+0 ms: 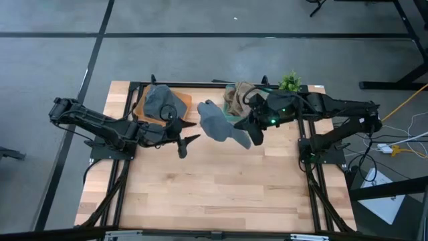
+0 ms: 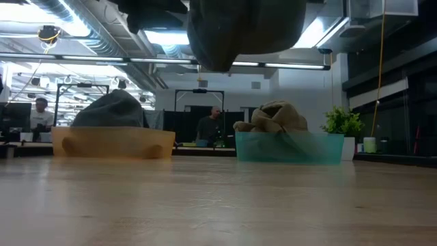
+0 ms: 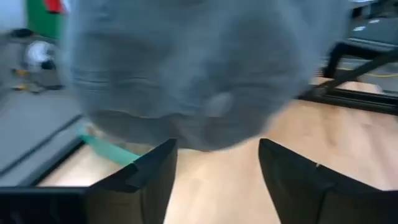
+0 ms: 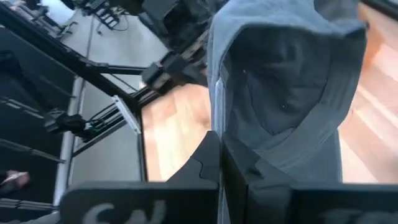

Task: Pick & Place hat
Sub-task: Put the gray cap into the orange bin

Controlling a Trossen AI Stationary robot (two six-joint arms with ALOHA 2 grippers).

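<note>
Grey fabric hat hangs pinched in right jaws; left jaws, spread empty just beside, risk snagging it.

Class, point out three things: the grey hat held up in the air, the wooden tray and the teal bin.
Grey hat [image 1: 217, 122]: high view, on its crown.
Wooden tray [image 2: 113, 144]: low view, on its front wall.
Teal bin [image 2: 290, 148]: low view, on its front wall.

Dark jointed arms, black fingers, green indicator light
</note>
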